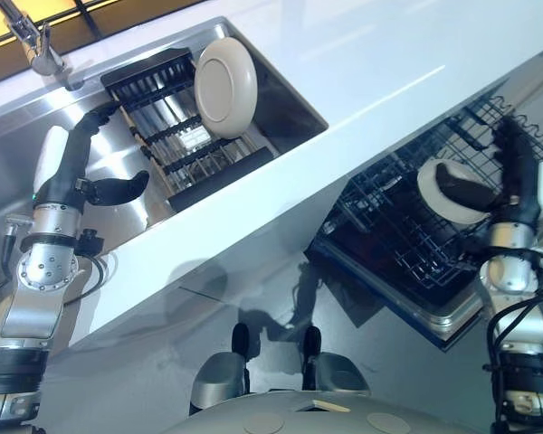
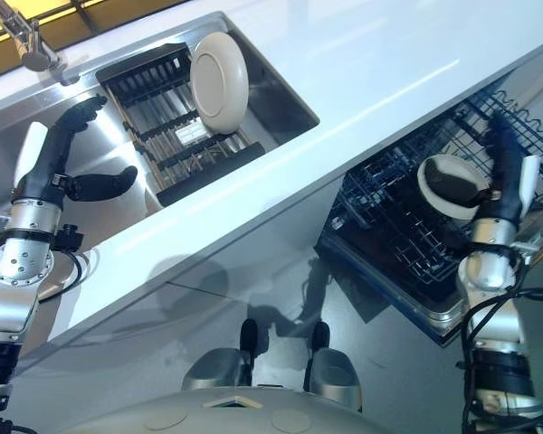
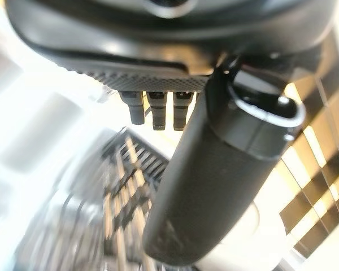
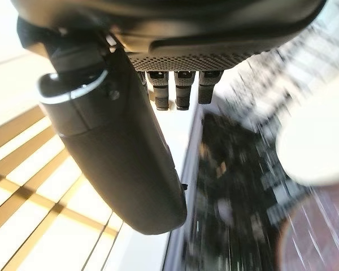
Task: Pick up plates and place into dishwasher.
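Note:
A cream plate [image 1: 224, 86] stands on edge in the black drying rack [image 1: 154, 77] inside the steel sink [image 1: 290, 99]. My left hand [image 1: 65, 176] hovers over the sink just left of the rack, open, with straight fingers pointing at the rack and the thumb spread; it holds nothing. A white plate [image 1: 432, 185] lies in the wire dishwasher rack [image 1: 389, 231] at the right. My right hand [image 1: 518, 185] is beside that plate, open, fingers straight up over the rack. Its thumb crosses in front of the plate's face, and the right wrist view shows the plate [image 4: 316, 147] apart from the fingers.
A white counter [image 1: 389, 72] runs diagonally between the sink and the pulled-out dishwasher drawer. A chrome faucet [image 1: 36, 45] stands at the sink's far left corner. Dark wire tines fill the dishwasher rack around the plate.

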